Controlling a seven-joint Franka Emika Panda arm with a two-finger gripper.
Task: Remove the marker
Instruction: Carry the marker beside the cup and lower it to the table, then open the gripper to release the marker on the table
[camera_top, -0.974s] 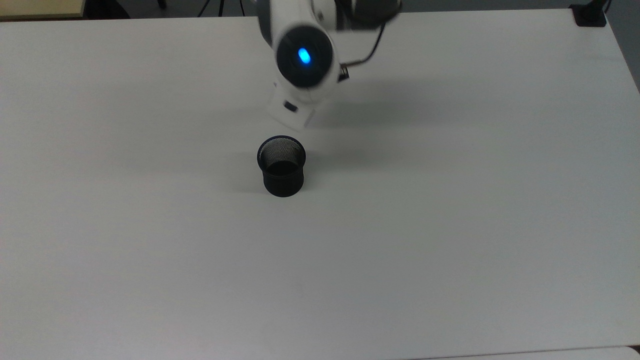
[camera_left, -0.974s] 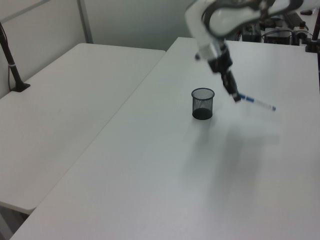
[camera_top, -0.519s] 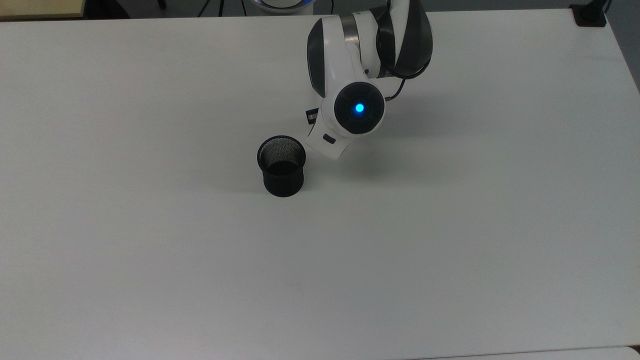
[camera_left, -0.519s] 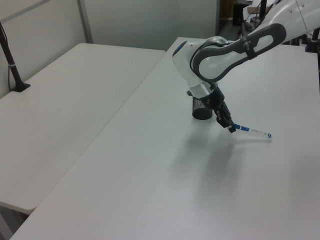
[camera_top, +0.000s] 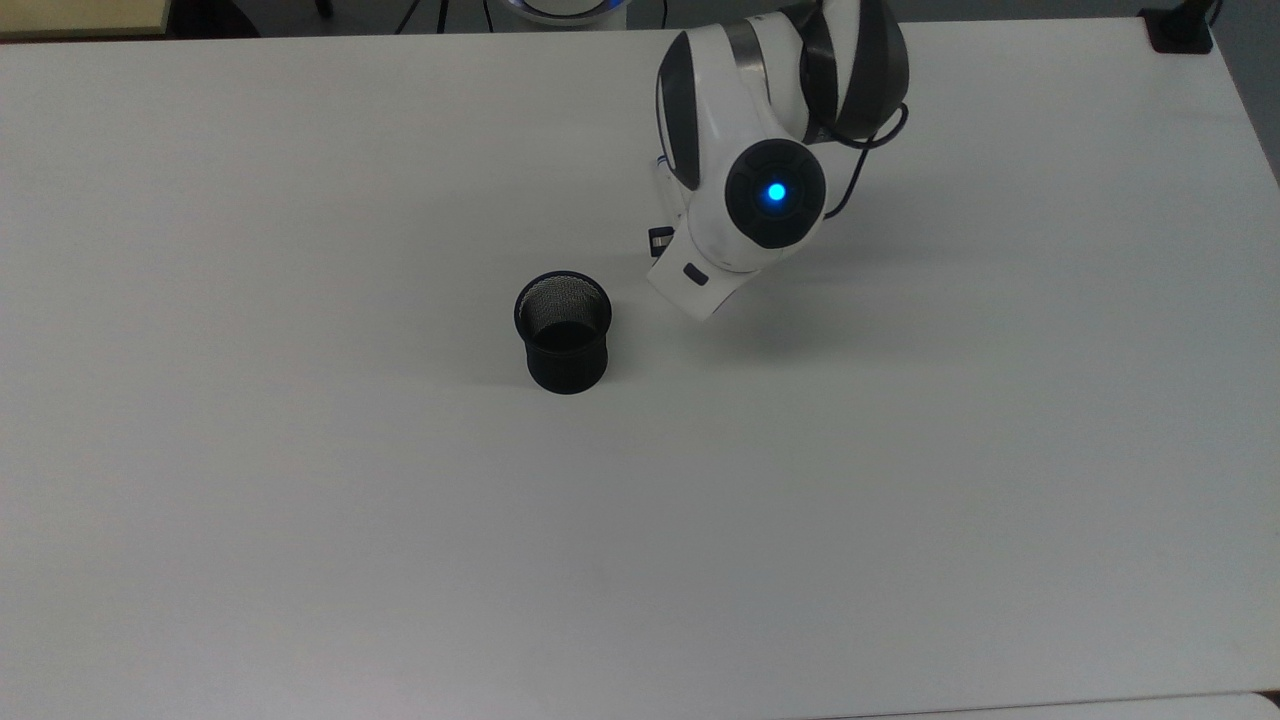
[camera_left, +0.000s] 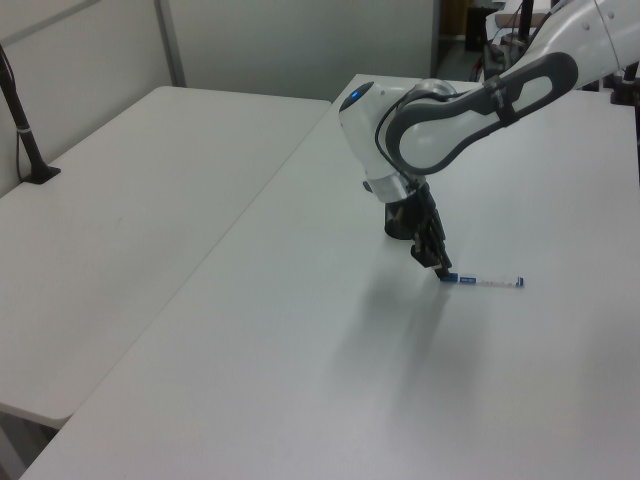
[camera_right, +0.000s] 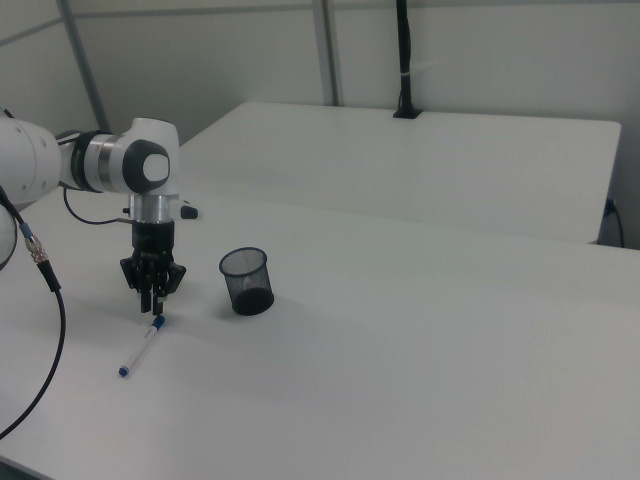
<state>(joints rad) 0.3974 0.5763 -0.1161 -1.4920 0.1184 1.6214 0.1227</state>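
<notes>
Now, reading the right view left to right with the black mesh cup (camera_right: 247, 281) as landmark: the marker (camera_right: 139, 349) lies flat on the white table (camera_right: 420, 340), well to the cup's left and slightly nearer the camera, outside the cup. Its upper blue end sits just under the gripper (camera_right: 154, 303), which points down at a tilt; whether the fingers grip that end or have let go, I cannot tell. Judgement: laying the pen down clear of the cup is what removal requires, so the task looks nearly done. The cup stands upright and appears empty in the top view. The blue label band carries no readable writing.
</notes>
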